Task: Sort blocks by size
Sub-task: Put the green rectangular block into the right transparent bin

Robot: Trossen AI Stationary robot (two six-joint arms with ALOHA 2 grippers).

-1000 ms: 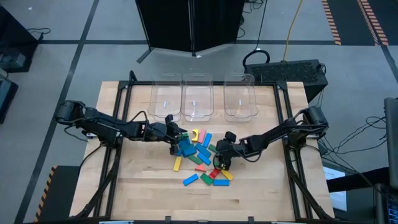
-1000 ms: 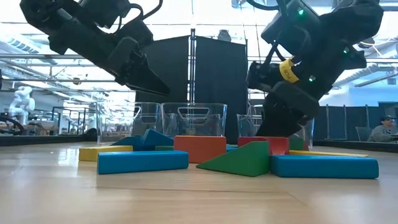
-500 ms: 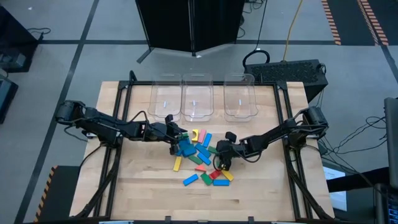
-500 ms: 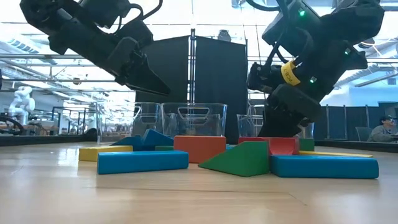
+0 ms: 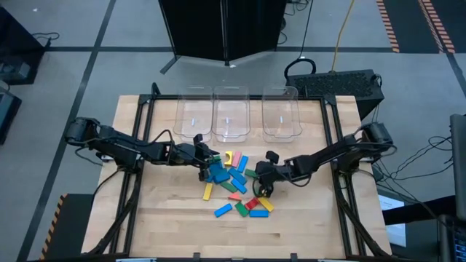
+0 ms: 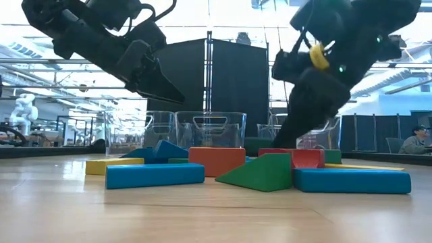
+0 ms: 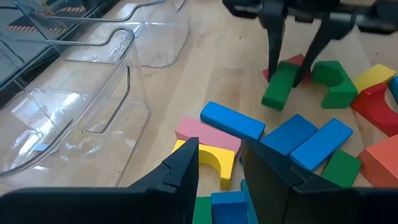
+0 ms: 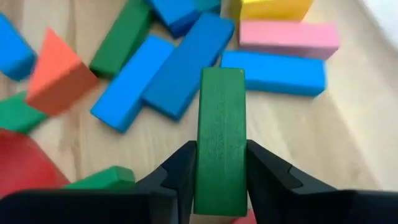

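A pile of coloured blocks lies in the middle of the wooden table. My right gripper stands over the pile's right part, shut on a green rectangular block; the left wrist view shows that block tilted under the fingers. My left gripper hovers over the pile's left part with its fingers apart. Nothing is between them; a yellow arch and blue blocks lie on the table below. My right gripper pinches the green block's two long sides between its two fingers, near one end. The fingers come from above, slanting down, and lie along the block. The block hangs tilted below them, its free end low over the table.
Three clear plastic bins stand side by side along the far edge, the nearest of them close to my left gripper. A green arch and red blocks lie right beside the held block. Bare wood lies toward the near edge.
My right gripper has risen from the pile, bringing the green block up with it. The other blocks have stayed where they were.
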